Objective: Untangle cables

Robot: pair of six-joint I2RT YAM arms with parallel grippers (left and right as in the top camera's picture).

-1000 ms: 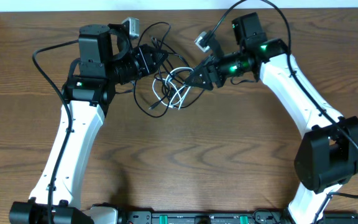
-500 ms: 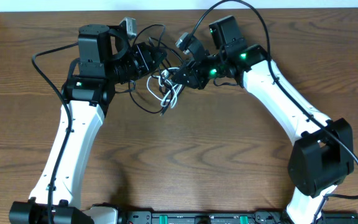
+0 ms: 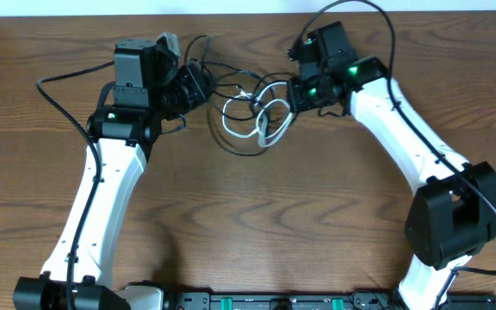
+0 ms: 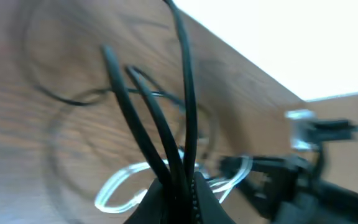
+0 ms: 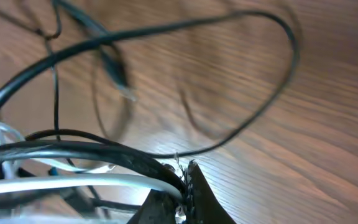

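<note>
The cables hang as a knotted bunch between my two grippers at the far middle of the table. In the overhead view the white cable makes loops, with the thin black cable looping around and below them. My left gripper is shut on several strands of the black cable, and the white cable shows blurred just beyond its tips. My right gripper is shut on the white cable and a black strand together. A wide black loop hangs above the wood ahead.
The wooden table stretches toward the near side. Thicker black arm wires arc over both arms. The table's far edge runs just behind the grippers. A small plug end dangles in the right wrist view.
The right gripper closed on the cables near the left gripper, then drew back to the right, spreading the bunch between the two. The left gripper stayed shut and shifted slightly.
</note>
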